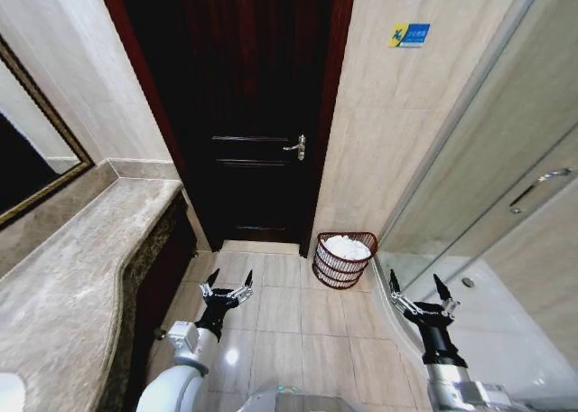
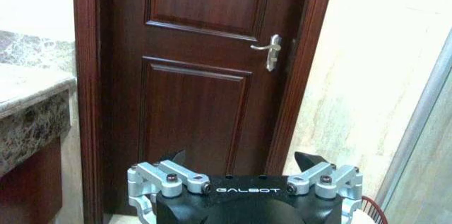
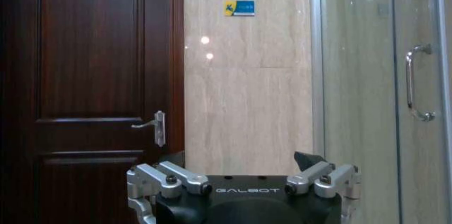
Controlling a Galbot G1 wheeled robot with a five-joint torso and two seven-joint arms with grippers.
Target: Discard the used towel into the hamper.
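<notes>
- The left pincer (image 1: 227,284) is held low in front of the robot, over the beige tiled floor (image 1: 280,326). Its two dark fingers stand wide apart and hold nothing.
- The right pincer (image 1: 421,287) is at about the same height on the other side, close to the glass shower wall (image 1: 506,159). Its fingers are also spread wide, with nothing between them.
- The small round reddish-brown wire hamper (image 1: 343,260) stands on the floor ahead of both pincers, between them but somewhat nearer to the right one. It sits against the beige wall, just beside the dark wooden door (image 1: 244,114).
- A white crumpled towel (image 1: 347,247) lies inside the hamper and reaches about up to its rim.
- The grey marble table (image 1: 81,276) runs along the robot's left side, well apart from the hamper.
- Judging from this, the towel is already discarded and the task looks finished or nearly so; both arms seem only to wait.
</notes>
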